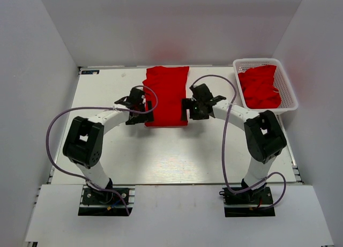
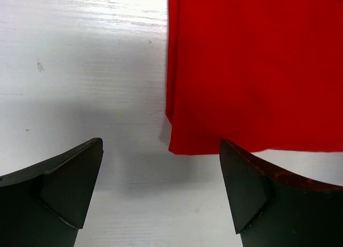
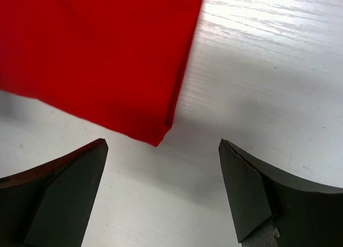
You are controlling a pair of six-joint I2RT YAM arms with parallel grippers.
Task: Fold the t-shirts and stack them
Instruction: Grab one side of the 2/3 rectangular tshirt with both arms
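The white basket (image 1: 256, 61) at far right holds crumpled red t-shirts (image 1: 259, 86). The left gripper (image 2: 161, 150) and right gripper (image 3: 161, 148), both spread wide and empty, flank a folded shirt (image 1: 166, 96).

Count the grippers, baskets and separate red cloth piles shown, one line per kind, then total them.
Grippers: 2, left gripper and right gripper, both open
White basket: 1
Red cloth piles: 2, folded t-shirt on the table, heap in the basket
Total: 5

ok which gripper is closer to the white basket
Right. The right gripper is at the right edge of the folded t-shirt, the side facing the white basket; the left gripper is at its left edge, farther off.
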